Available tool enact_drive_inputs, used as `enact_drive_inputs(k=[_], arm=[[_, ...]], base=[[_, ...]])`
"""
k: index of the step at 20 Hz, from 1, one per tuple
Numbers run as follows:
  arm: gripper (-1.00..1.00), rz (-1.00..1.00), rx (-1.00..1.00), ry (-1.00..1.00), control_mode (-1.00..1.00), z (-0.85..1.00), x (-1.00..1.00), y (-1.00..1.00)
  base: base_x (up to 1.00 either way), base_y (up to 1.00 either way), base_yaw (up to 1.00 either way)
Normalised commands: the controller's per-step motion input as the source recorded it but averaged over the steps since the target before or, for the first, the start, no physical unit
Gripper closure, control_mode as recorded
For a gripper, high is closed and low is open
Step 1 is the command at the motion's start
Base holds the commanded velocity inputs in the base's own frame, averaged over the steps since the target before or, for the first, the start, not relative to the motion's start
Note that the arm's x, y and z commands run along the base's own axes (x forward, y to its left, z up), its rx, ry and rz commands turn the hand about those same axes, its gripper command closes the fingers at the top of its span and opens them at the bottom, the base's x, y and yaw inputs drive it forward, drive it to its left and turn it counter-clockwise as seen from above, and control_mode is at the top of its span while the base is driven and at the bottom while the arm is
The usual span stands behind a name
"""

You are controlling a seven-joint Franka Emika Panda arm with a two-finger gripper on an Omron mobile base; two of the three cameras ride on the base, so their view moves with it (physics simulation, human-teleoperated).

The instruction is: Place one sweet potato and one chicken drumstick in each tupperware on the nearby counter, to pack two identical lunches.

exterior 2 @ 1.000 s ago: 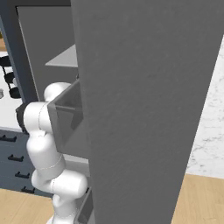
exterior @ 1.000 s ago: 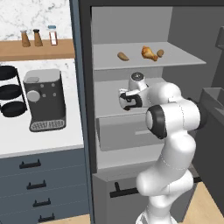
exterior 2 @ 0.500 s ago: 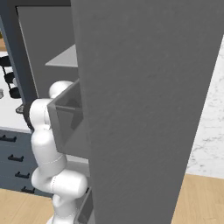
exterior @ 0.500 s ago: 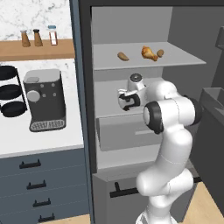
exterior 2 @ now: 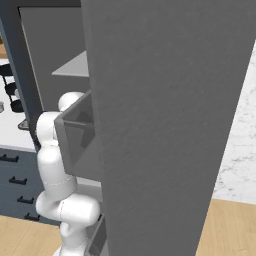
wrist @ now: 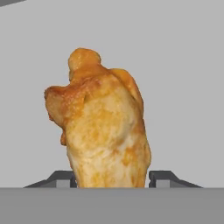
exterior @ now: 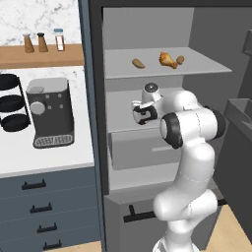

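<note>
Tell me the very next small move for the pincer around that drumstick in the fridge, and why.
Probably finish closing, then lift slightly. In the hand view the chicken drumstick sits between the two fingertips of the pincer, which flank its base closely, though a firm grip can't be confirmed. The left base view shows the pincer reaching inside the fridge, on the level below the upper shelf.

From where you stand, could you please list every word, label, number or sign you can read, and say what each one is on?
None can be read.
The three small bottles on the wooden wall shelf: any labels are too small to read.
The grey box-shaped coffee machine: no lettering shows.
The golden-orange chicken drumstick: unmarked.
</note>
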Motion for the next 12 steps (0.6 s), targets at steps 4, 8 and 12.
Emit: enact_drive_inputs(k=[4, 8, 12], arm=[[1.0, 0.0, 0.01, -0.06, -1.0, 0.02, -0.66, -0.09], [1.0, 0.0, 0.05, -0.04, -1.0, 0.46, -1.0, -0.34], [1.0, 0.0, 0.06, -0.06, -1.0, 0.83, -1.0, -0.5]], base=[[0.0, 0.0, 0.0], [0.0, 0.0, 0.0], [0.0, 0.0, 0.0]])
